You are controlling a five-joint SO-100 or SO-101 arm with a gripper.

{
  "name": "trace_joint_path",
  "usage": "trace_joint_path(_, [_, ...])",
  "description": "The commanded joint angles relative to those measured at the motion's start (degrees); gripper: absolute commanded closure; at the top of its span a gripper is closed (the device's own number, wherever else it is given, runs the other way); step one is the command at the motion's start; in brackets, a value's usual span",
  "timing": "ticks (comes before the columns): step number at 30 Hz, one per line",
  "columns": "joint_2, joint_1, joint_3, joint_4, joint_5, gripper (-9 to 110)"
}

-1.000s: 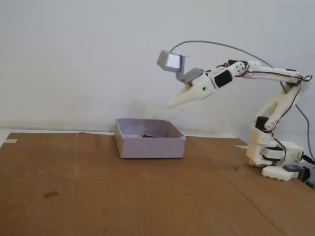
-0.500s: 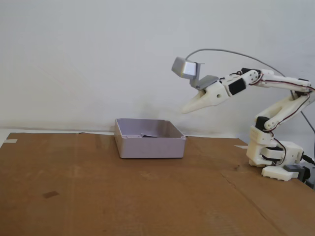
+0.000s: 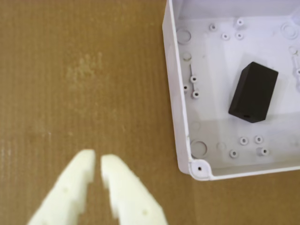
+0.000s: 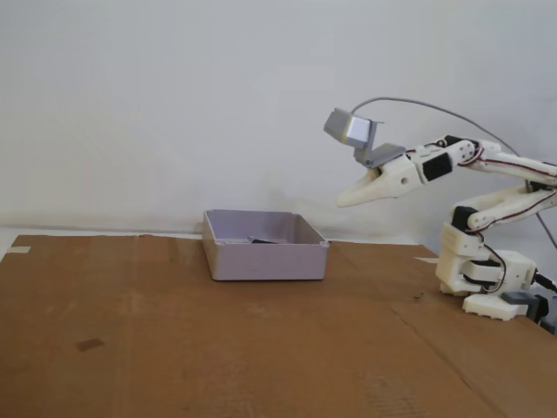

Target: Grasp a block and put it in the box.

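because the block [image 3: 253,92] already lies flat on the floor of the box [image 3: 180,112], the job looks done, and the arm [image 4: 487,170] sits raised and folded toward its base at the right of the fixed view, clear of everything. in the wrist view the box fills the upper right of the frame, its pale walls and a rounded corner showing, with small moulded posts dotted over its floor. the black block rests near the middle of the visible floor, turned at a slant, touching no wall. the jaws [image 3: 98,161] enter from the bottom left of that frame, pale cream, nearly closed with only a thin gap between the tips, and they hold nothing. under them is bare brown cardboard, which covers the tabletop [image 3: 79,84]. the block is well apart from the jaws, up and to the right of them, with the box wall between the two. in the fixed view the box [image 4: 265,259] stands at the centre on the cardboard, a dark shape just visible over its rim, and the jaws [image 4: 346,200] hang in the air above and to the right of it, angled downward. a small grey camera [image 4: 352,129] rides on top of the wrist.
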Motion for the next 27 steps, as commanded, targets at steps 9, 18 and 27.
trace_joint_path(9, [14.8, -0.6, 7.2, -0.8, 0.6, 102])
trace_joint_path(18, [21.3, -0.6, 13.2, -0.4, 0.6, 102])
trace_joint_path(27, [25.0, -2.5, 19.0, -0.4, 0.6, 102])
